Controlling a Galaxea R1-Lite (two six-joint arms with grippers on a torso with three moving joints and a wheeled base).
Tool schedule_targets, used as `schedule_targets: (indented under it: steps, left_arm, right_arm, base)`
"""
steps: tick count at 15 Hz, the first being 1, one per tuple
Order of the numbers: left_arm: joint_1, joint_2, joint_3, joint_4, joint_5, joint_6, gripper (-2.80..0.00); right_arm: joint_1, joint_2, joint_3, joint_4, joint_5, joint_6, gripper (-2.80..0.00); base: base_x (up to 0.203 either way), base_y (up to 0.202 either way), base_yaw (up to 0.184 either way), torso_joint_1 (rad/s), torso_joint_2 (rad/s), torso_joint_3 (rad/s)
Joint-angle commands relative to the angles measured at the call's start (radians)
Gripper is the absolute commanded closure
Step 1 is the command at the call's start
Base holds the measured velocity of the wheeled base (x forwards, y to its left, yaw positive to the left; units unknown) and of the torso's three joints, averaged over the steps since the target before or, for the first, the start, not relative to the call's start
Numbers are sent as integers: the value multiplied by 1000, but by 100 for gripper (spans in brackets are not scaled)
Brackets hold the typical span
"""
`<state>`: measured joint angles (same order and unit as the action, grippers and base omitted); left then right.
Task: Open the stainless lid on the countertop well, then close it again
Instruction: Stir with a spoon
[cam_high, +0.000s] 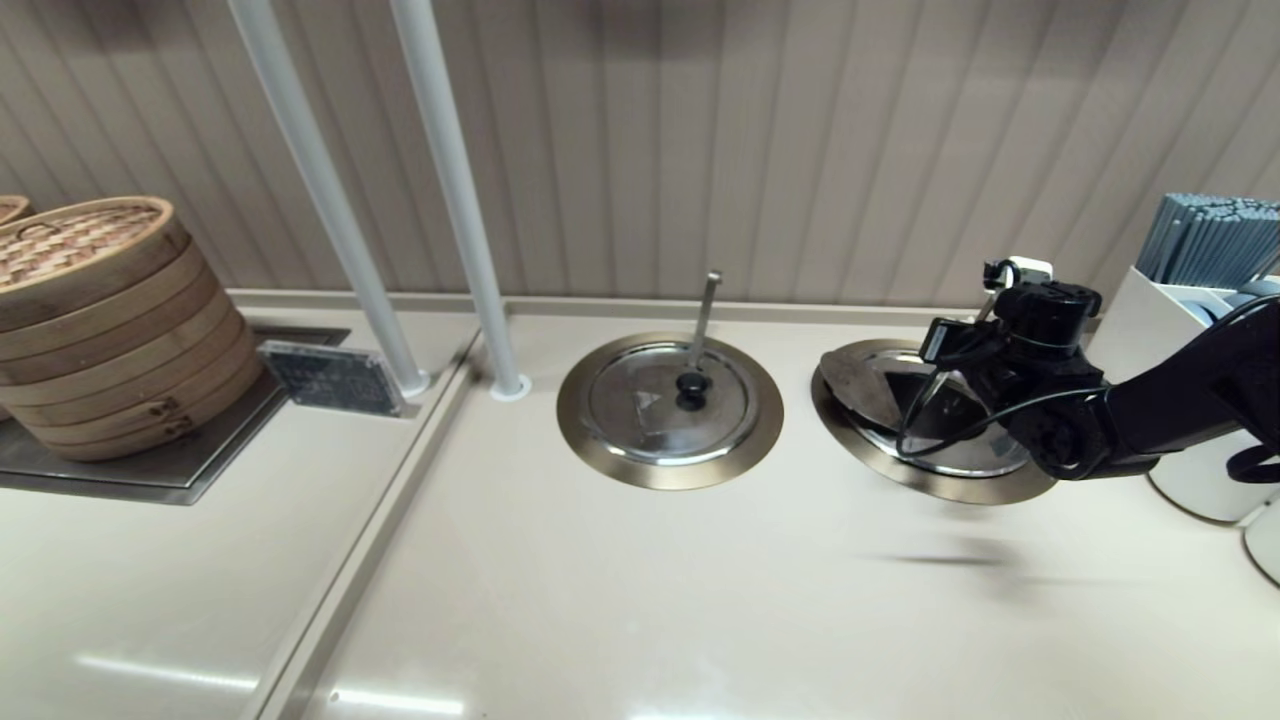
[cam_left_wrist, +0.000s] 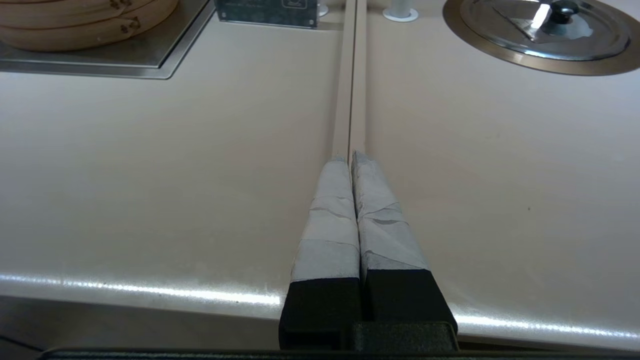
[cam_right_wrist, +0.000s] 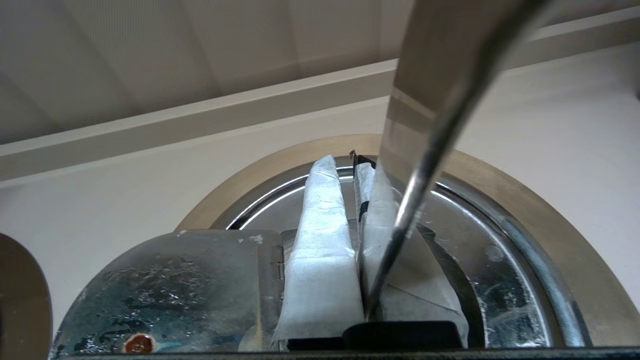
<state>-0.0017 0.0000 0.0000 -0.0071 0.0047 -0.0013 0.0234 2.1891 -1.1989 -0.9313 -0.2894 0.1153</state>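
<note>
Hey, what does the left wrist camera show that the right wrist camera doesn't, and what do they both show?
Only the left wrist view: the left gripper, shut, over the counter seam; the bamboo steamers; and the twin lid with its black knob.

Only the right wrist view: the right gripper over the stainless lid, the leaning ladle handle and the countertop well with its brass rim.

Both: the beige countertop.

The shiny steel lid (cam_high: 880, 385) is tilted, its left edge raised over the brass-rimmed well (cam_high: 940, 480), at the table's right.
</note>
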Motion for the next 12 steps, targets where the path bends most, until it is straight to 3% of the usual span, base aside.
schedule_targets:
  steps: [1, 5, 10, 12]
  left_arm:
    - [0, 0, 0, -1, 0, 0, 0]
    - [0, 0, 0, -1, 0, 0, 0]
    - [0, 0, 0, -1, 0, 0, 0]
    - [0, 0, 0, -1, 0, 0, 0]
  right_arm:
    - [-18, -40, 45, -2, 55, -2, 0]
    - [-107, -12, 11, 0, 72, -70, 0]
    - [-100, 24, -64, -2, 22, -60, 0]
    - [-62, 54, -100, -6, -1, -2, 0]
  base:
    - [0, 0, 0, 0, 0, 0]
    - [0, 0, 0, 0, 0, 0]
    - [0, 0, 0, 0, 0, 0]
    - [0, 0, 0, 0, 0, 0]
